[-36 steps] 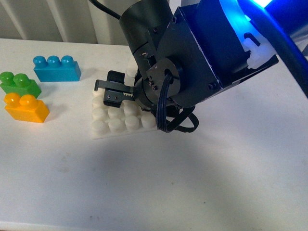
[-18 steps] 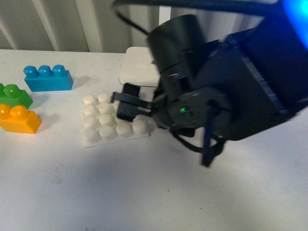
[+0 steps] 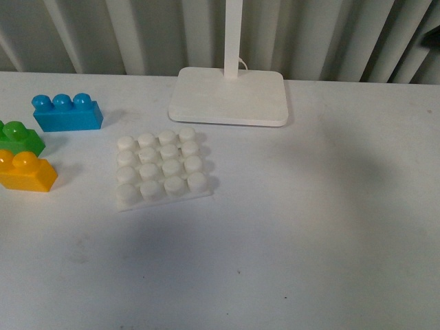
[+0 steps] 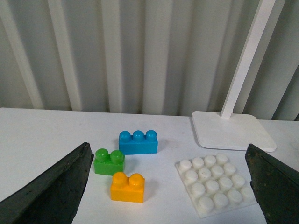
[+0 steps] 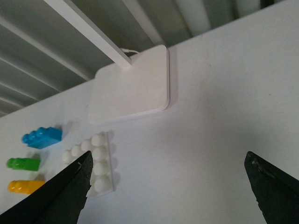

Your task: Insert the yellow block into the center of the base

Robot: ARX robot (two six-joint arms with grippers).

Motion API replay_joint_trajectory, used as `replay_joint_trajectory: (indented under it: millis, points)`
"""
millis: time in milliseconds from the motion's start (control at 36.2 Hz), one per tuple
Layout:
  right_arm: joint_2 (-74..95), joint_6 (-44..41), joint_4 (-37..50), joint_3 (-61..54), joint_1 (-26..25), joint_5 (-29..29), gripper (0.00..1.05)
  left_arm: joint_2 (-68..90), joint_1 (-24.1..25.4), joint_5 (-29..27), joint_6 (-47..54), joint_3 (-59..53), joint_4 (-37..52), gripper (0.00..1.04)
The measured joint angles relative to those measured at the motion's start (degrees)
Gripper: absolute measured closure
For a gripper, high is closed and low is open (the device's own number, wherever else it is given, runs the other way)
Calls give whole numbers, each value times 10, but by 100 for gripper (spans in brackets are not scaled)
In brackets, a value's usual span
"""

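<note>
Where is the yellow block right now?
In the front view the yellow block sits on the table at the far left of the picture, just in front of the green brick, with the base apart to its right.

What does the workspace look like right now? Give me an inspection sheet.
Surface: white table, lightly speckled.
Job's things: yellow block on the table left of the base, apart from it; the base's studs are all uncovered.
Clutter: green brick, blue brick, lamp stand behind the base.
Pincers: left pincer open, empty; right pincer open, empty.
Cables: thin white cord at the lamp pole.
Surroundings: ribbed wall.
</note>
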Motion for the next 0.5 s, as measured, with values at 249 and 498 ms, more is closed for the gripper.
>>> replay_joint_trajectory:
  millis: [249, 498]
  points:
    - [-363, -199, 1, -132, -45, 162, 39, 0, 0, 0, 0, 0, 0, 6]
    - [-504, -253, -32, -201, -44, 162, 86, 0, 0, 0, 0, 0, 0, 6]
